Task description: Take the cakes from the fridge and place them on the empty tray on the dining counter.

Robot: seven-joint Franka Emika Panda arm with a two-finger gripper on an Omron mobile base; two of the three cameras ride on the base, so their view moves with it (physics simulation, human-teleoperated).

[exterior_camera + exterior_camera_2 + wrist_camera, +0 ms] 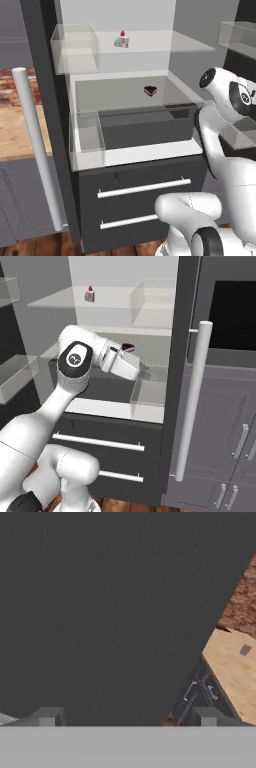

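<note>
Chocolate wedge (150,90) (tip toward fridge (125,165) front) on middle shelf

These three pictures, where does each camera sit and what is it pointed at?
Left base view: behind the arm's left, facing the open fridge; white arm at lower right.
Right base view: behind its right, same fridge; arm at lower left.
Hand view: on the hand, facing a dark panel; gripper tips below.
Both base views share the berry cake and chocolate cake.

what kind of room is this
Most likely a kitchen: an open fridge with clear shelves holding a white berry-topped cake slice and a chocolate wedge, beside a wood-topped counter on grey cabinets.
</note>
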